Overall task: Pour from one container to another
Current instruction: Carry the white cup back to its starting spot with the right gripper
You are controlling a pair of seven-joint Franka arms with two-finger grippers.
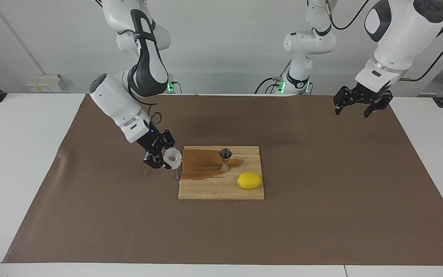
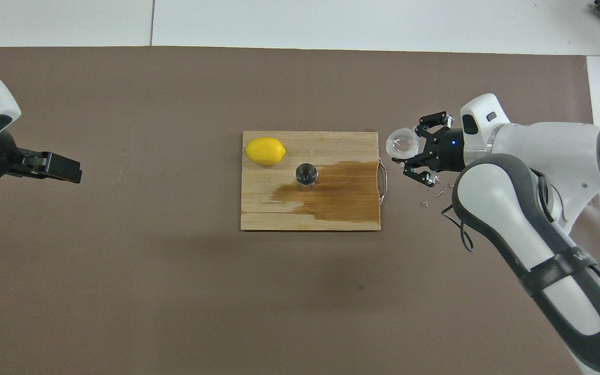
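The right pincer (image 1: 162, 157) is clamped on the plastic cup (image 1: 172, 156) just off the board's (image 1: 221, 190) edge — the jigger (image 1: 225, 159) stands upright on the wet board near its middle — while the left pincer (image 1: 362, 103), fingers apart, waits over the counter (image 1: 321, 215).

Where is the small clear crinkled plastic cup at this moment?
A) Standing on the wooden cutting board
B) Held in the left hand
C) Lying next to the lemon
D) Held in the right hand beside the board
D: the right hand grips the small clear crinkled plastic cup, tilted, beside the wooden cutting board at the right arm's end.
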